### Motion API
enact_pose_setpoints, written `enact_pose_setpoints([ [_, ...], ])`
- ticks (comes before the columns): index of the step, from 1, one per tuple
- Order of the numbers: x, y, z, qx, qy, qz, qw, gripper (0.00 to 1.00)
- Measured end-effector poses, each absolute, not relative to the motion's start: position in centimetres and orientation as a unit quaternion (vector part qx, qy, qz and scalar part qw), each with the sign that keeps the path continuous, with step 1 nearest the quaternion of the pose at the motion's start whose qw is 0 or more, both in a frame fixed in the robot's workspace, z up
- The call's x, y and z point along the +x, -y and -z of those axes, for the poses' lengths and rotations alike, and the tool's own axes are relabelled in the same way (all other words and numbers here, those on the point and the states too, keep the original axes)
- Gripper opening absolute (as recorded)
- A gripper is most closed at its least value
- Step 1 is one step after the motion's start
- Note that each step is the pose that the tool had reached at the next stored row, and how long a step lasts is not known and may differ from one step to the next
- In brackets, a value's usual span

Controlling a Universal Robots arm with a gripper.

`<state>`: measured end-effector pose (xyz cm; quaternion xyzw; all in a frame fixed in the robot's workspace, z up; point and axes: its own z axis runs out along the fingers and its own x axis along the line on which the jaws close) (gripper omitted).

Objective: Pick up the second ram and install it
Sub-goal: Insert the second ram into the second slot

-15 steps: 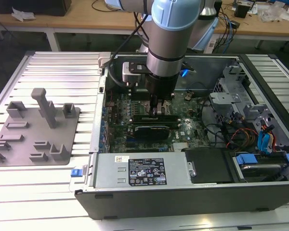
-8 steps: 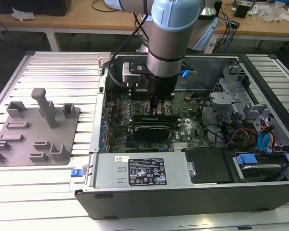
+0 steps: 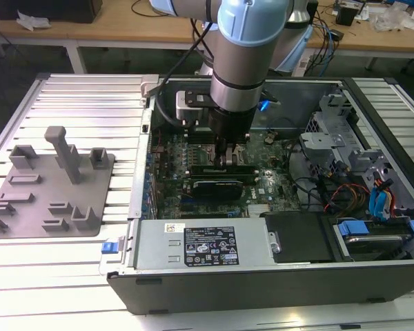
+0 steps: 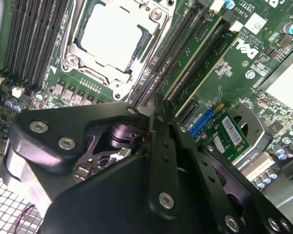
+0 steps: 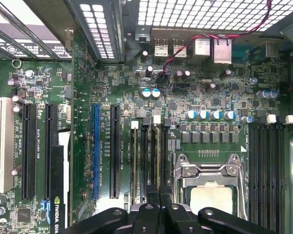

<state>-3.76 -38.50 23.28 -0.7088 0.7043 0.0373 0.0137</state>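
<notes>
**A:** Where do we find the second ram (image 4: pixel 188 66)?

**B:** In the second wrist view we see it as a thin green stick standing on edge in a slot just beside the processor (image 4: pixel 112 34). It sits inside the open computer case (image 3: pixel 262 276), near the centre of the exterior view.

**A:** And the end effector (image 4: pixel 156 112)?

**B:** It is low over that same slot. Its fingers (image 5: pixel 151 195) are drawn narrow, close together on the stick's near end. We judge it to be pinching the upper edge, though the contact itself is partly hidden.

**A:** How do we expect the stick to handle?

**B:** It should be light and stiff, but fragile: a bare board with exposed parts. We would hold it by the long upper edge or the flat faces near it, never the contact edge. It must stay upright and in line with the slot, because a tilt could jam it or strain the motherboard (image 5: pixel 210 97).

**A:** And the grey fixture blocks (image 3: pixel 55 186)?

**B:** They sit at the exterior view's left on the counter (image 3: pixel 76 96), well apart from the case.
</notes>
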Motion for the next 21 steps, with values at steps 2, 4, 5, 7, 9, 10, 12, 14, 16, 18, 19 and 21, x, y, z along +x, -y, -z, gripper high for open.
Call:
enact_pose_setpoints([
  [2,-3.8,38.5,-23.2,-0.709,-0.704,-0.037,0.014,0.09],
  [4,-3.8,38.5,-23.0,-0.709,-0.704,-0.037,0.014,0.09],
  [5,-3.8,38.5,-22.9,-0.709,-0.704,-0.037,0.014,0.09],
  [7,-3.8,38.5,-22.9,-0.709,-0.704,-0.037,0.014,0.09],
  [9,-3.8,38.5,-22.7,-0.709,-0.704,-0.037,0.014,0.09],
  [10,-3.8,38.5,-22.7,-0.709,-0.704,-0.037,0.014,0.09],
  [12,-3.8,38.5,-22.7,-0.709,-0.704,-0.037,0.014,0.09],
  [14,-3.8,38.5,-22.7,-0.709,-0.704,-0.037,0.014,0.09],
  [16,-3.8,38.5,-22.7,-0.709,-0.704,-0.037,0.014,0.16],
  [18,-3.8,38.5,-23.4,-0.709,-0.704,-0.037,0.014,0.16],
  [19,-3.8,38.5,-24.0,-0.709,-0.704,-0.037,0.014,0.16],
  [21,-3.6,38.5,-24.2,-0.709,-0.704,-0.037,0.014,0.16],
])
